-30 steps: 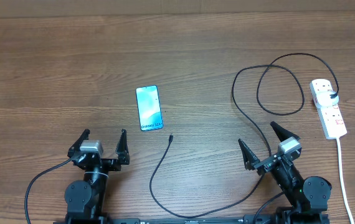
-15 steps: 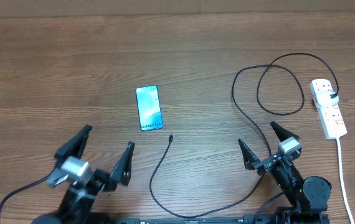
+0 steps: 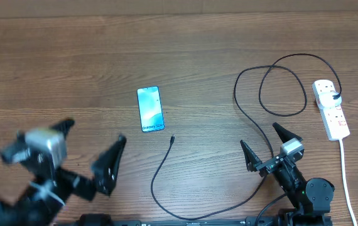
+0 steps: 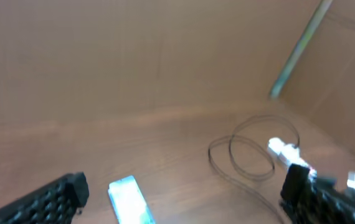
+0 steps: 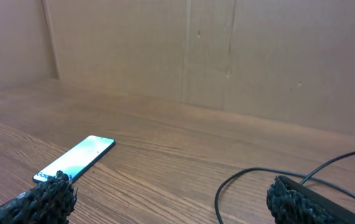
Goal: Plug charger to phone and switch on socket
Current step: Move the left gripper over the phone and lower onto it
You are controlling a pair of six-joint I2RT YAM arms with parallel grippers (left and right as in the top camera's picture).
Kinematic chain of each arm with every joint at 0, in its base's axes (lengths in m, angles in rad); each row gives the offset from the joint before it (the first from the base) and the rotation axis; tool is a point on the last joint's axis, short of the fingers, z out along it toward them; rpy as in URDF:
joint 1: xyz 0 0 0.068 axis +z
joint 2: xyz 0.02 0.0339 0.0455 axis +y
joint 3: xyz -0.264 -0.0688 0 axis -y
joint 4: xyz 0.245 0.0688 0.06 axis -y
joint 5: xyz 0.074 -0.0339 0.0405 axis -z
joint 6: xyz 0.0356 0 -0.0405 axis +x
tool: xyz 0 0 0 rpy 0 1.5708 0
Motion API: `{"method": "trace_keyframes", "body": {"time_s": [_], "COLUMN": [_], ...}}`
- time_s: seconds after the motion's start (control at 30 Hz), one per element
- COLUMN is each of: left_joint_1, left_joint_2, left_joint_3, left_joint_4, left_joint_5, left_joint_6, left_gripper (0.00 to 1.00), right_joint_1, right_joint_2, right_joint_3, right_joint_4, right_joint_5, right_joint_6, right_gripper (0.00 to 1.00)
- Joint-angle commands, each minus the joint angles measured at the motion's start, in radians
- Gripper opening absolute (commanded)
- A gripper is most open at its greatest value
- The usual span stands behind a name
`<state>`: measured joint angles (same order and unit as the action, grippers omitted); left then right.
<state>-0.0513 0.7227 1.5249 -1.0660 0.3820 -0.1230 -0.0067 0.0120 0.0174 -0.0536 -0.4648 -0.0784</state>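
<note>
On a broad wood-grain table [image 3: 53,56], backed by a brown cardboard wall [image 5: 227,56], open wood stretches across the far and left sides. The white socket [image 3: 330,108] lies near the right edge, its black charger [image 3: 234,94] looping to a connector tip [image 3: 173,138] near the phone [image 3: 151,108], marked "Galaxy S24", at centre. The left gripper [image 3: 91,147], blurred, and the right gripper [image 3: 259,135] gape wide, holding nothing, along the near edge.

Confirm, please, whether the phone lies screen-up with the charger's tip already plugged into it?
Not quite: the phone lies screen-up, but the charger's tip is not plugged in; the overhead view shows it lying on the table, apart from the phone.
</note>
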Motion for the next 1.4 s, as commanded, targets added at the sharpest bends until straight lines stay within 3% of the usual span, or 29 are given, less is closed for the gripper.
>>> {"method": "trace_keyframes", "body": {"time_s": [0.0, 0.2, 0.4, 0.43, 0.5, 0.53, 0.6, 0.63, 0.67, 0.97, 1.0, 1.03, 1.07, 1.13, 1.37], "left_joint_1": [0.006, 0.005, 0.004, 0.004, 0.004, 0.004, 0.000, -0.002, -0.003, -0.003, -0.003, -0.003, -0.003, -0.003, -0.004], "left_joint_2": [0.226, 0.630, 0.822, 0.853, 0.904, 0.926, 0.960, 0.974, 0.990, 1.023, 1.023, 1.023, 1.023, 1.023, 1.023], "left_joint_3": [0.251, 0.621, 0.590, 0.581, 0.568, 0.558, 0.529, 0.512, 0.492, 0.338, 0.324, 0.313, 0.301, 0.283, 0.269], "left_joint_4": [-0.169, -0.607, -0.623, -0.623, -0.624, -0.624, -0.624, -0.624, -0.624, -0.624, -0.624, -0.624, -0.624, -0.623, -0.579], "left_joint_5": [-0.014, -0.040, 0.088, 0.120, 0.143, 0.143, 0.143, 0.143, 0.141, 0.064, 0.053, 0.051, 0.051, 0.051, 0.047], "left_joint_6": [0.057, 0.054, 0.048, 0.048, 0.049, 0.049, 0.049, 0.049, 0.050, 0.117, 0.117, 0.119, 0.121, 0.121, 0.116], "left_gripper": [1.00, 1.00, 1.00, 0.96, 0.47, 0.33, 0.20, 0.04, 0.04, 0.04, 0.09, 0.17, 0.32, 1.00, 1.00], "right_joint_1": [-0.003, -0.003, -0.003, -0.003, -0.003, -0.003, -0.003, -0.003, -0.003, -0.003, -0.003, -0.003, -0.003, -0.003, -0.003], "right_joint_2": [-0.008, -0.008, -0.008, -0.008, -0.008, -0.008, -0.008, -0.008, -0.008, -0.008, -0.008, -0.008, -0.008, -0.008, -0.008], "right_joint_3": [-0.010, -0.010, -0.010, -0.010, -0.010, -0.010, -0.010, -0.010, -0.010, -0.010, -0.010, -0.010, -0.010, -0.010, -0.010], "right_joint_4": [0.002, 0.002, 0.002, 0.002, 0.002, 0.002, 0.002, 0.002, 0.002, 0.002, 0.002, 0.002, 0.002, 0.002, 0.002], "right_joint_5": [0.003, 0.003, 0.003, 0.003, 0.003, 0.003, 0.003, 0.003, 0.003, 0.003, 0.003, 0.003, 0.003, 0.003, 0.003], "right_joint_6": [0.002, 0.002, 0.002, 0.002, 0.002, 0.002, 0.002, 0.002, 0.002, 0.002, 0.002, 0.002, 0.002, 0.002, 0.002], "right_gripper": [1.00, 1.00, 1.00, 1.00, 1.00, 1.00, 1.00, 1.00, 1.00, 1.00, 1.00, 1.00, 1.00, 1.00, 1.00]}}
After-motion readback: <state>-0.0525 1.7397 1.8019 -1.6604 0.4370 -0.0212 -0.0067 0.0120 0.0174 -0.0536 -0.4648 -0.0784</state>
